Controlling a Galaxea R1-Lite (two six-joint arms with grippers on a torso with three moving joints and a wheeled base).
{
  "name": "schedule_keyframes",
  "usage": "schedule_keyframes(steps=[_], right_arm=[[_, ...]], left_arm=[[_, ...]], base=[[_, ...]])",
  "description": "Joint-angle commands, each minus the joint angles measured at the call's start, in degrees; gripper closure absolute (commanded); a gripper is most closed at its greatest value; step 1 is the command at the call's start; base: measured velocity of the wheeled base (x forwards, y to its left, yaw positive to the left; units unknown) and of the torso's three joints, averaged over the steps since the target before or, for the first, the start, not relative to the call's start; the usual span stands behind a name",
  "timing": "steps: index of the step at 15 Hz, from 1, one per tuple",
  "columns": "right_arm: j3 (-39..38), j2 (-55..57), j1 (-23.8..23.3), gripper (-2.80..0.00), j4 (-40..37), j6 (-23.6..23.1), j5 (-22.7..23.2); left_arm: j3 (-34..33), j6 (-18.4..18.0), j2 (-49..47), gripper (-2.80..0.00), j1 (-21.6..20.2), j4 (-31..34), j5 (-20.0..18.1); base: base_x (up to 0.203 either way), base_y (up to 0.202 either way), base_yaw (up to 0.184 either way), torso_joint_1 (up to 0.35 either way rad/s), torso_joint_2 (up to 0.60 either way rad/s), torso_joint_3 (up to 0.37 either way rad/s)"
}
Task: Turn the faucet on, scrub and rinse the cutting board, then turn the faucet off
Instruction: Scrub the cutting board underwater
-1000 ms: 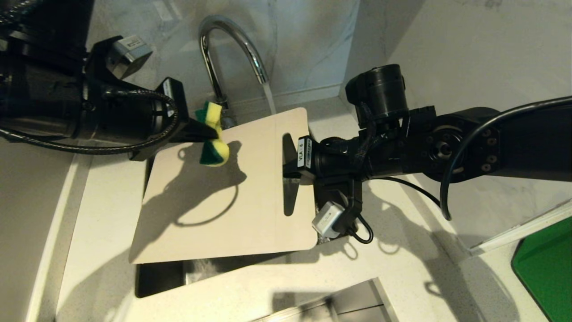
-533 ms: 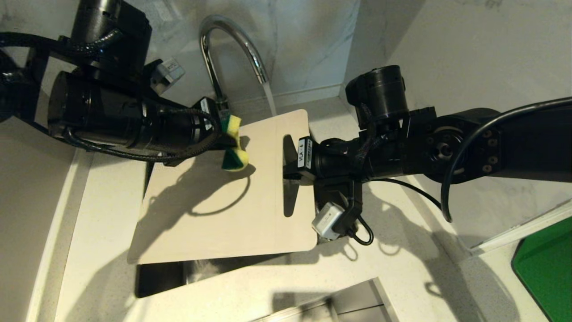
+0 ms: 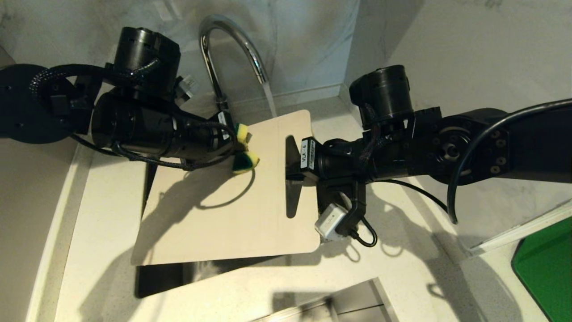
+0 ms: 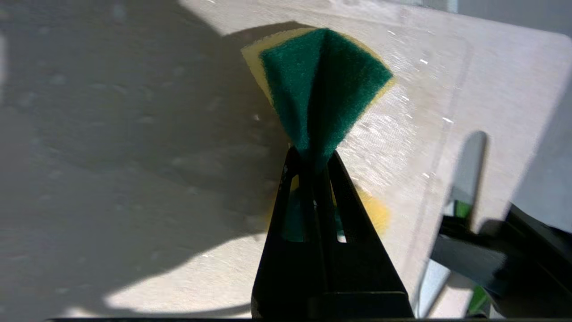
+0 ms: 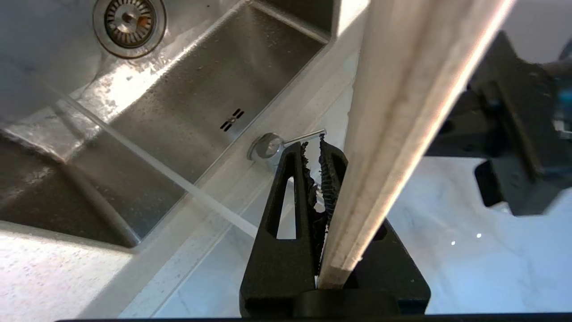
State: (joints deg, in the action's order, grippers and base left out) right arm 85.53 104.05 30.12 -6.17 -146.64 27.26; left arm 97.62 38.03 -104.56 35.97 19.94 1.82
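Left pincer (image 4: 315, 163) pinches green-yellow sponge (image 4: 321, 85) over cutting board (image 4: 447, 80).

A pale speckled countertop (image 3: 103, 232) fills the lower left and centre of the head view. A steel sink (image 3: 165, 277) is sunk into it at centre. The faucet (image 3: 223, 49) rises from it at upper centre. A bright green flat object (image 3: 547, 264) lies at lower right.

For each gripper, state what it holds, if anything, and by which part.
The left gripper pinches the sponge across its middle, folding it. The right gripper clamps the cutting board at its slotted handle end, holding it over the sink.
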Motion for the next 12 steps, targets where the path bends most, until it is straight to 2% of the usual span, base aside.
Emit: schedule_keyframes(steps=[1,7,12], right_arm=[[-0.4,-0.2,0.0,0.0,0.0,-0.8,0.3],[-0.5,-0.2,0.0,0.0,0.0,-0.8,0.3],[-0.3,-0.2,0.0,0.0,0.0,-0.8,0.3]], left_arm=[[-0.2,0.1,-0.8,0.0,-0.9,0.1,0.0],[-4.5,-0.7,-0.4,0.0,-5.6,-0.4,-0.5],[-15.4,-3.6,-0.2,0.0,-11.5,-9.5,-0.9]], base=[[0.0,0.0,0.0,0.0,0.0,0.0],[0.0,0.0,0.0,0.0,0.0,0.0],[0.0,0.0,0.0,0.0,0.0,0.0]])
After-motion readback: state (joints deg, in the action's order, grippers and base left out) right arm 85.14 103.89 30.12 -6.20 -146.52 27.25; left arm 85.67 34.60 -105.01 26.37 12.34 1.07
